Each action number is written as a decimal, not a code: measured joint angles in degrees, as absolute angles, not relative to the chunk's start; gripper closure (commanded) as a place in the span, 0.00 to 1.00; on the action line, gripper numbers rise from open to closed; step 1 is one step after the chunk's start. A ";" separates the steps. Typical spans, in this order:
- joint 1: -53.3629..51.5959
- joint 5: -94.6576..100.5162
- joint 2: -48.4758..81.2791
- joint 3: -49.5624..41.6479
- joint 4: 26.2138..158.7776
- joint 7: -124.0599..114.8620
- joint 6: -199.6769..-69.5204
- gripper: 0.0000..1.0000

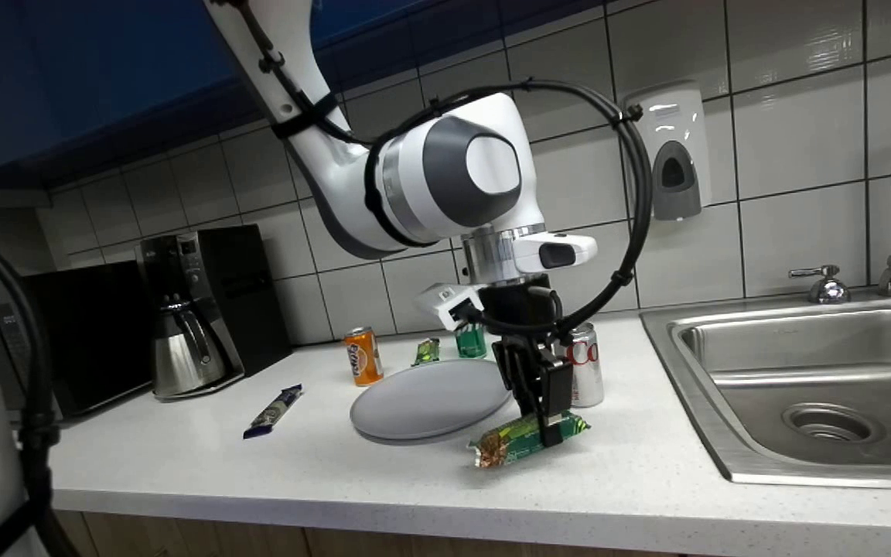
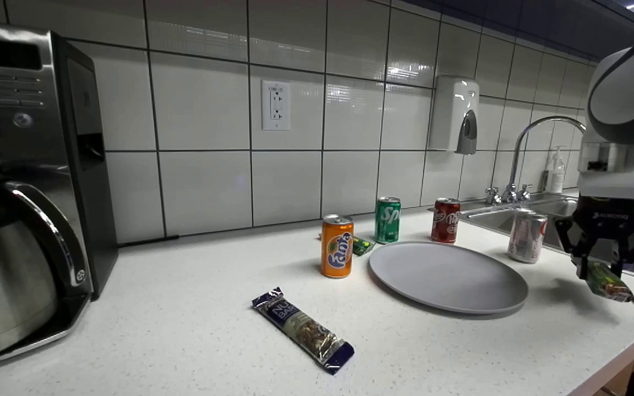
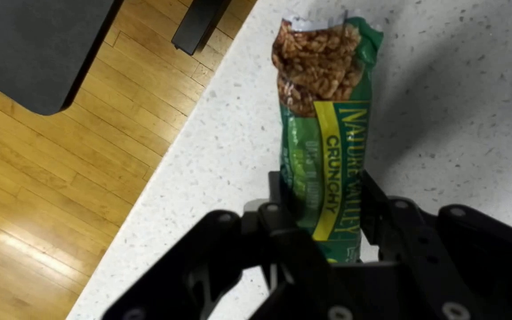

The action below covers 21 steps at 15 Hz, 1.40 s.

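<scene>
WALL: pale tiled wall (image 2: 204,187) (glossy, dark-lined) | UPPER: blue cabinets (image 1: 113,70) | FLOOR: yellowish wood-plank floor (image 3: 96,191), partly shiny

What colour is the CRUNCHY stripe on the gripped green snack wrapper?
Yellow stripe, clearest in the wrist view.

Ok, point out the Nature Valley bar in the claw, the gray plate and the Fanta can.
Nature Valley bar (image 3: 327,144), in the wrist view: mid-wrapper, on the yellow stripe.
Gray plate (image 2: 449,277), in an exterior view: bare middle of its top.
Fanta can (image 2: 338,248), in an exterior view: on the printed logo.
</scene>
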State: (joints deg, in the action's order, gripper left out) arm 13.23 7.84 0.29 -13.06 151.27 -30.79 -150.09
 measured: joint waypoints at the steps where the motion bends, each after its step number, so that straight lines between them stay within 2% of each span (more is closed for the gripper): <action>1: 13.23 7.84 0.97 -13.26 151.09 -30.55 -150.60 0.80; 2: 13.23 7.84 1.62 -13.43 150.87 -30.29 -150.95 0.34; 3: 13.23 7.84 2.18 -13.56 150.66 -30.07 -151.19 0.34; 8: 13.22 7.84 3.41 -13.78 149.85 -29.73 -151.41 0.01; 21: 11.96 3.11 -0.22 -13.54 149.83 -24.97 -151.50 0.00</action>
